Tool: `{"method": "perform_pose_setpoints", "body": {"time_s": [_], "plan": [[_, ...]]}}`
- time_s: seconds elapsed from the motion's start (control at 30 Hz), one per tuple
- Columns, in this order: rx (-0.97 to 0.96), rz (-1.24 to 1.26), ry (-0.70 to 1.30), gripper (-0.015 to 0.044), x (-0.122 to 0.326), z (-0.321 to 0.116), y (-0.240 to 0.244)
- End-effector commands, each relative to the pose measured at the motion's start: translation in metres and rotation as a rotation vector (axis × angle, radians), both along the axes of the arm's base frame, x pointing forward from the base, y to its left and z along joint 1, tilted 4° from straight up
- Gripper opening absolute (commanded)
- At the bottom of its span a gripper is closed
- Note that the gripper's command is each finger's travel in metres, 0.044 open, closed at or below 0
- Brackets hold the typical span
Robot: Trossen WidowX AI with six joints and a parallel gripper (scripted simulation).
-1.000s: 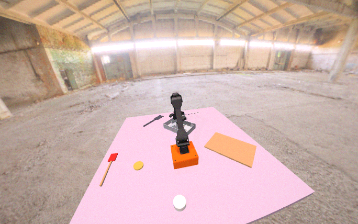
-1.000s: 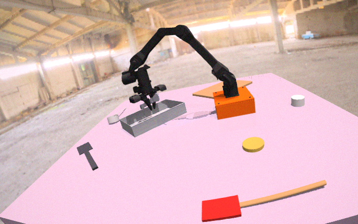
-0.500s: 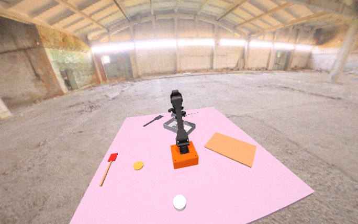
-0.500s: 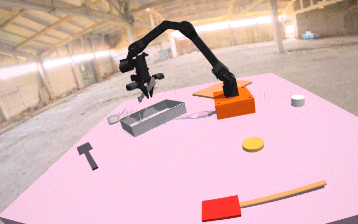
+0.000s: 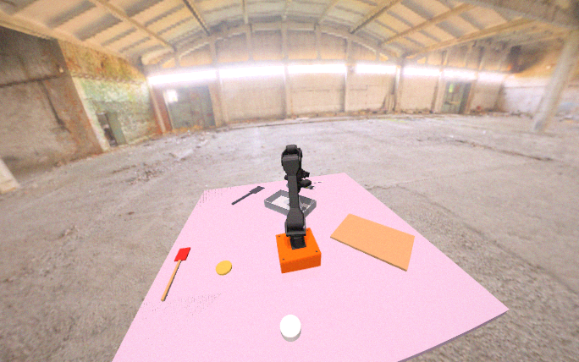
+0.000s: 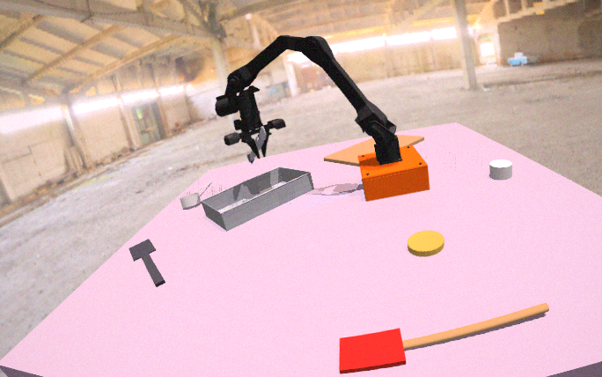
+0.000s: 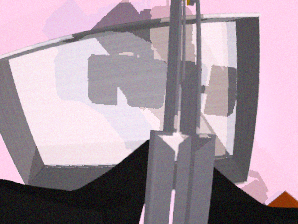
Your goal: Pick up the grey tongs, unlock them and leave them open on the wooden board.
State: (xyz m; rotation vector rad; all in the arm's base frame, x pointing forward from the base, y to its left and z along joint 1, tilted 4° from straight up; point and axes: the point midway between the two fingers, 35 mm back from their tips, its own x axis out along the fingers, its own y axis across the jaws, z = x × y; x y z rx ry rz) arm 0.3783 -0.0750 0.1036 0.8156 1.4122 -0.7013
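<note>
My gripper is shut on the grey tongs and holds them in the air above the roasting tin. In the exterior view the tongs slant, one end low on the side away from the arm's base. In the wrist view their two arms run side by side, close together. The lock's state and which end is lower cannot be told. In the top view the arm mostly hides the tongs. The wooden board lies flat, well away from the gripper.
The orange base stands between tin and white cylinder. A dark spatula and small white pot lie near the tin. A red spatula and yellow disc lie farther off.
</note>
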Motion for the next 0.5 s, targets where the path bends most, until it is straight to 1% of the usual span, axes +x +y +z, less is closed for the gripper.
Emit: {"method": "perform_pose_setpoints", "body": {"time_s": [0.0,0.47], "plan": [[-0.007,-0.083,0.0,-0.015,-0.006,-0.001,-0.028],[0.002,-0.329,0.015,-0.015,-0.041,-0.006,-0.114]]}}
